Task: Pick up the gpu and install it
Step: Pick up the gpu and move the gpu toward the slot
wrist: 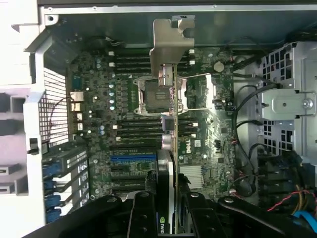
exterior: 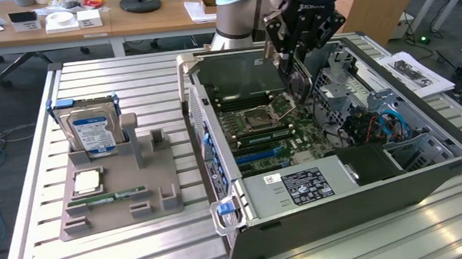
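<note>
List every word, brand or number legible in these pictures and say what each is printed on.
"DELL": on the motherboard, wrist view.
"NVID": on the gpu, cut off at the picture's edge.
"ROBOTIQ": on the arm's black housing, exterior view.
Too small or blurred to read: the hard drive label, the power supply sticker, and the printed sheet.

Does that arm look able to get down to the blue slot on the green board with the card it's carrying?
Probably yes. The case lies open, the gpu in the jaws hangs over the board, and nothing covers the blue slot.
</note>
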